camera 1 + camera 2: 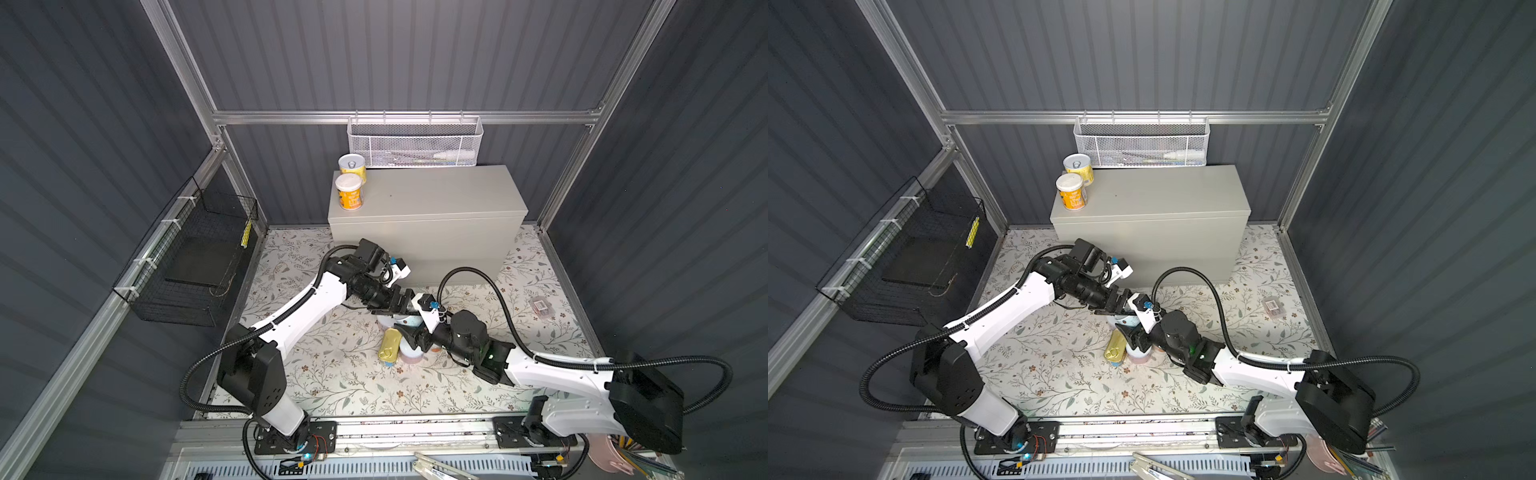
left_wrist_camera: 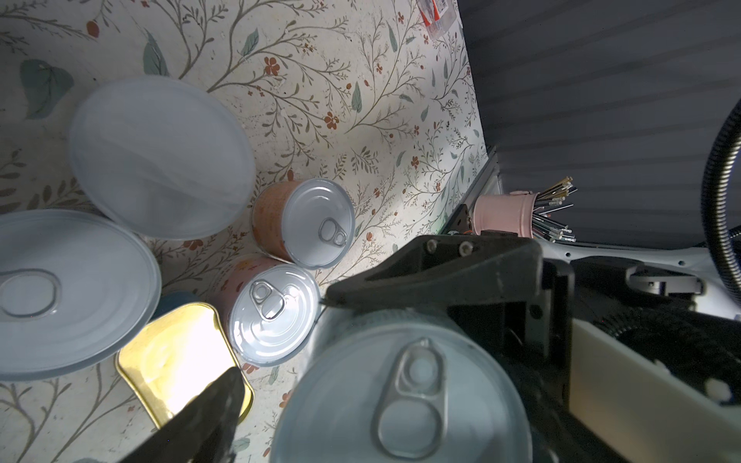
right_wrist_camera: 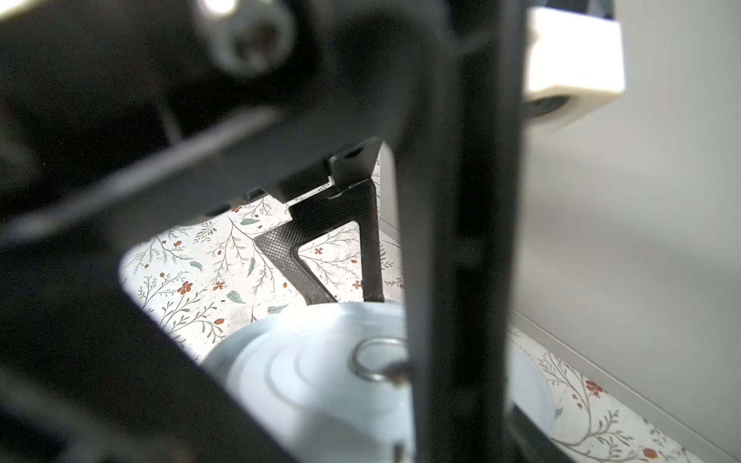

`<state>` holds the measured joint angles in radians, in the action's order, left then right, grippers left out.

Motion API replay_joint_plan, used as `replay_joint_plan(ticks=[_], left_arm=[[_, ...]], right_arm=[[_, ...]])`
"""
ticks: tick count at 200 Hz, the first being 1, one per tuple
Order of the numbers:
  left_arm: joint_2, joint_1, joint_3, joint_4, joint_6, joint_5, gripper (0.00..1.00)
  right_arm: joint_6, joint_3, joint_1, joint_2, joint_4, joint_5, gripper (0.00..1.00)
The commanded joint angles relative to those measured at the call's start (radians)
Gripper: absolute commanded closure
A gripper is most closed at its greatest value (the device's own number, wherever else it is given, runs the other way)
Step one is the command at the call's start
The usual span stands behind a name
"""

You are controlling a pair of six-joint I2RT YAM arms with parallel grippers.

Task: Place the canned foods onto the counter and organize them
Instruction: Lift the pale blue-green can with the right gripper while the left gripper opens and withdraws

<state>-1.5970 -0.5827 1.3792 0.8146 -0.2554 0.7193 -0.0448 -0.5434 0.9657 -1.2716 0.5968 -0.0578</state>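
Where the counter (image 1: 424, 208), a smooth light-grey sheet-metal box, stands on the floral-print mat (image 1: 332, 374), stock is listed as follows.

On the counter's flat top, at one end: yellow can (image 1: 352, 166), cylinder with a bright pull-tab lid, toward the back edge; white-capped can (image 1: 349, 192), orange label, matte plastic cap, just in front of it.

On the mat before the counter's front, clustered: pink-label can (image 2: 276, 312) and orange-label can (image 2: 304, 220), ribbed silver ring-pull lids; gold tin (image 2: 180, 360), glossy rounded rectangle.

Right gripper (image 1: 406, 328): clasps a silver-lidded can (image 2: 401, 401) at that cluster, one black finger against its wall.

Left gripper (image 1: 405, 308): jaws wide, visible finger (image 2: 208, 413) clear of that can.
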Motion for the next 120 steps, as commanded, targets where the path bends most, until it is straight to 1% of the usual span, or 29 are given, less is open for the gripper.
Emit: replay_joint_plan(ticks=[1, 76, 120], left_arm=[[0.003, 0.013, -0.01, 0.001, -0.003, 0.016, 0.0], [0.025, 0.044, -0.031, -0.018, -0.026, 0.024, 0.0], [0.04, 0.098, -0.064, -0.033, -0.074, 0.024, 0.0]], right_arm=[[-0.007, -0.004, -0.002, 0.012, 0.077, -0.005, 0.37], [-0.006, 0.002, -0.002, 0.014, 0.076, -0.014, 0.37], [-0.009, 0.003, -0.002, 0.017, 0.077, -0.026, 0.37]])
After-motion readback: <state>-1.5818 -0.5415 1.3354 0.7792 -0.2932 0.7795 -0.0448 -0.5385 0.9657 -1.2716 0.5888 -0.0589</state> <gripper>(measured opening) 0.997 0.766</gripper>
